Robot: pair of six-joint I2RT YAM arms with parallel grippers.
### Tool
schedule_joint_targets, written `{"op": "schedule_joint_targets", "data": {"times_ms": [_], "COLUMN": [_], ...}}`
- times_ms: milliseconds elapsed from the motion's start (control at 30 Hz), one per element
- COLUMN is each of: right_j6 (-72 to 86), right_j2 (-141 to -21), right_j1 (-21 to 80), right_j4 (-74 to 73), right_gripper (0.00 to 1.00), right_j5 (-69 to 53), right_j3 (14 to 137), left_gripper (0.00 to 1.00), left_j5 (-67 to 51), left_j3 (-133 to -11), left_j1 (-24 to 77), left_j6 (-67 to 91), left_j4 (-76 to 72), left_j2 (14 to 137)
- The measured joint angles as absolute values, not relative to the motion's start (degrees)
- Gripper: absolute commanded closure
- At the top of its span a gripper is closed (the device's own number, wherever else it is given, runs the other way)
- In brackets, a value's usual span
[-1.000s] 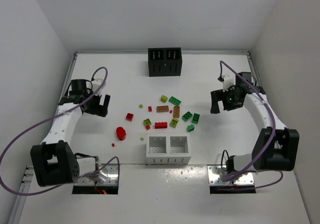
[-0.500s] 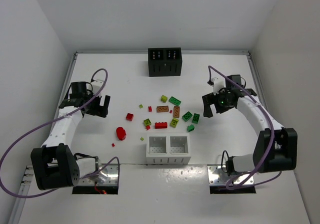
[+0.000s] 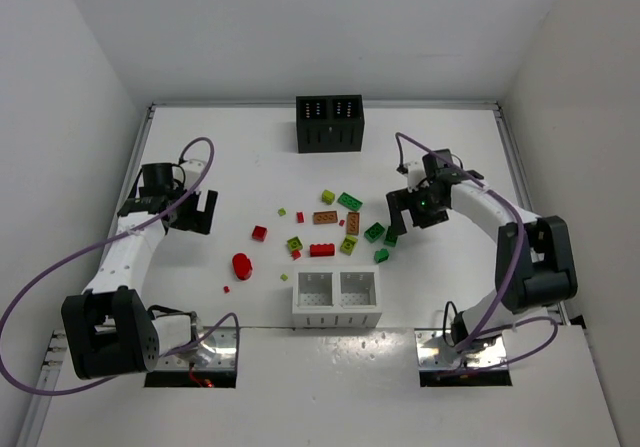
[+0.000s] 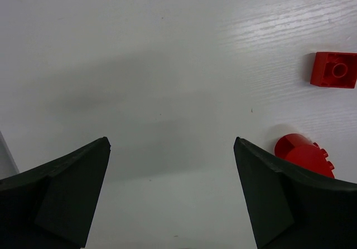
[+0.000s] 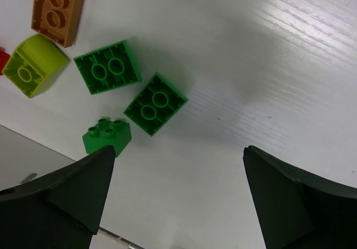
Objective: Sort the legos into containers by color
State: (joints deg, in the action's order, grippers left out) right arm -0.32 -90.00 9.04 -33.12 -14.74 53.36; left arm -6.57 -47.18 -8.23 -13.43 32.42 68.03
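Several legos lie scattered mid-table: dark green bricks (image 3: 374, 232), a red bar (image 3: 321, 250), lime ones (image 3: 294, 244), an orange-brown plate (image 3: 324, 217). The white box (image 3: 336, 300) stands near the front, the black box (image 3: 329, 123) at the back. My right gripper (image 3: 408, 212) is open and empty, hovering just right of the green bricks; its wrist view shows three dark green bricks (image 5: 154, 103), a lime brick (image 5: 32, 65) and an orange-brown plate (image 5: 58, 8). My left gripper (image 3: 197, 210) is open and empty at the left, over bare table, with a red square brick (image 4: 333, 69) and a red round piece (image 4: 304, 154) to its right.
White walls enclose the table on the left, back and right. A red round piece (image 3: 242, 265) and small red bits lie left of the white box. The arm bases sit at the near edge.
My right arm has swung left, bringing its gripper from the right side to just beside the green bricks. The left gripper has barely moved.
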Motion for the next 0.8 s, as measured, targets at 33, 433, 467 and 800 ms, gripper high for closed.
{"op": "schedule_joint_targets", "data": {"times_ms": [33, 433, 467, 800], "right_j6": [0.7, 6.9, 7.2, 7.9], "right_j2": [-90.0, -94.9, -95.4, -98.5], "right_j1": [9.3, 14.9, 15.2, 16.0], "right_j4": [-33.0, -31.3, -31.2, -28.9], "right_gripper": [0.02, 0.13, 0.13, 0.19], "right_j5": [-14.6, -7.6, -6.7, -2.9], "right_j3": [53.4, 53.5, 53.6, 54.3], "left_gripper": [0.0, 0.0, 0.0, 0.0], "left_j5": [-6.2, -4.1, -3.9, -3.0], "left_j3": [-47.2, -47.2, -47.2, -46.9], "left_j1": [-8.2, -8.2, -8.2, -8.2], "left_j6": [-13.4, -12.6, -12.5, -11.9], "left_j4": [32.4, 32.5, 32.4, 32.5], "left_j2": [68.0, 68.0, 68.0, 68.0]}}
